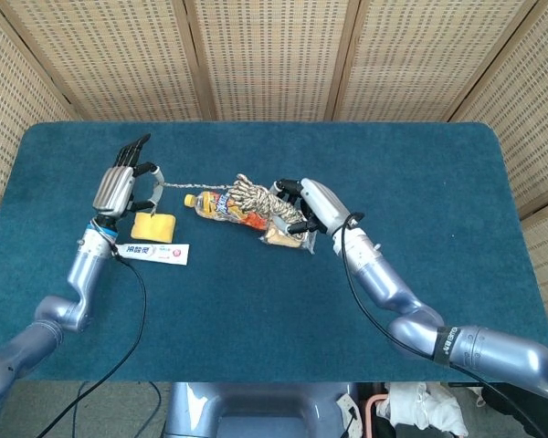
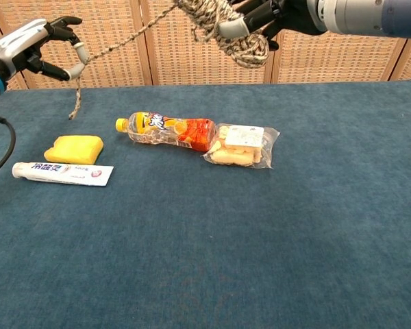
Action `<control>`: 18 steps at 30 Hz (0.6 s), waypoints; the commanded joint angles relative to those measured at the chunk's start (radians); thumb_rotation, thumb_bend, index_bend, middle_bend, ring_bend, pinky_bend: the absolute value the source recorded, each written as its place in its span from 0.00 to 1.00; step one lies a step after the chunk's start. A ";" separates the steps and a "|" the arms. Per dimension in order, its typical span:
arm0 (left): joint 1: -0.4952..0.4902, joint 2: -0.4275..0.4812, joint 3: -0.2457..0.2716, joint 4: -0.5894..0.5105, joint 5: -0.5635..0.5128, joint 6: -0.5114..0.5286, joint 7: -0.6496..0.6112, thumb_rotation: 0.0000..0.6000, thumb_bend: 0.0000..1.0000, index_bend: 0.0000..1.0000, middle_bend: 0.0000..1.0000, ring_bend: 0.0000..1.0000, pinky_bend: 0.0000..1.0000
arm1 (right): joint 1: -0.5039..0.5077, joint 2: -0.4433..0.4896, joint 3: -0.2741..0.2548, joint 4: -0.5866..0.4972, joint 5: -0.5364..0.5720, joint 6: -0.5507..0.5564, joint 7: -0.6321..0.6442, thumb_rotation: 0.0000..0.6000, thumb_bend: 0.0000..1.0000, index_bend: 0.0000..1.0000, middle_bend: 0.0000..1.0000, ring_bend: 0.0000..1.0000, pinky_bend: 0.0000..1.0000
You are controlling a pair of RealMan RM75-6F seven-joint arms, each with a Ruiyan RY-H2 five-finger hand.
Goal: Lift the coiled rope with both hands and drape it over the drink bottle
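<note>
Blue table (image 2: 315, 226) before wicker screens, my right hand (image 2: 274, 14) holds the coiled rope (image 2: 226, 24) aloft above the bottle (image 2: 166, 130), my left hand (image 2: 44, 51) pinches its loose end, bottle lying beside a snack pack (image 2: 241, 145)

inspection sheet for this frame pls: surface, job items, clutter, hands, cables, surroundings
Surface: blue carpeted table, no spills seen.
Job's things: coiled rope held in the air above the table, one strand stretched to the left; drink bottle lying on its side, nothing draped on it yet.
Clutter: snack packet touching the bottle's base end; yellow sponge; toothpaste tube in front of the sponge.
Hands: right hand grips the coil; left hand pinches the rope's end, which dangles below it.
Cables: black cable hanging along the left arm.
Surroundings: woven screen panels behind the table.
</note>
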 commanded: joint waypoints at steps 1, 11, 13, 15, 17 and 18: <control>0.036 -0.006 0.061 0.047 0.059 0.036 -0.021 1.00 0.56 0.84 0.00 0.00 0.00 | -0.003 0.015 0.005 0.009 0.038 0.014 -0.004 1.00 0.83 0.68 0.75 0.60 0.82; 0.102 0.049 0.149 0.030 0.146 0.102 -0.050 1.00 0.56 0.84 0.00 0.00 0.00 | 0.009 0.036 0.002 0.007 0.113 0.024 -0.035 1.00 0.83 0.68 0.75 0.60 0.82; 0.107 0.055 0.152 0.021 0.149 0.107 -0.053 1.00 0.56 0.84 0.00 0.00 0.00 | 0.010 0.036 0.001 0.002 0.115 0.028 -0.040 1.00 0.83 0.68 0.75 0.60 0.82; 0.110 0.058 0.152 0.015 0.151 0.110 -0.054 1.00 0.56 0.84 0.00 0.00 0.00 | 0.011 0.036 0.000 -0.002 0.117 0.033 -0.043 1.00 0.83 0.68 0.75 0.60 0.82; 0.113 0.062 0.154 0.010 0.154 0.112 -0.055 1.00 0.56 0.84 0.00 0.00 0.00 | 0.012 0.036 0.000 -0.007 0.119 0.039 -0.047 1.00 0.83 0.68 0.75 0.60 0.82; 0.114 0.063 0.155 0.008 0.155 0.113 -0.053 1.00 0.56 0.84 0.00 0.00 0.00 | 0.013 0.036 -0.001 -0.009 0.120 0.041 -0.050 1.00 0.83 0.68 0.75 0.60 0.82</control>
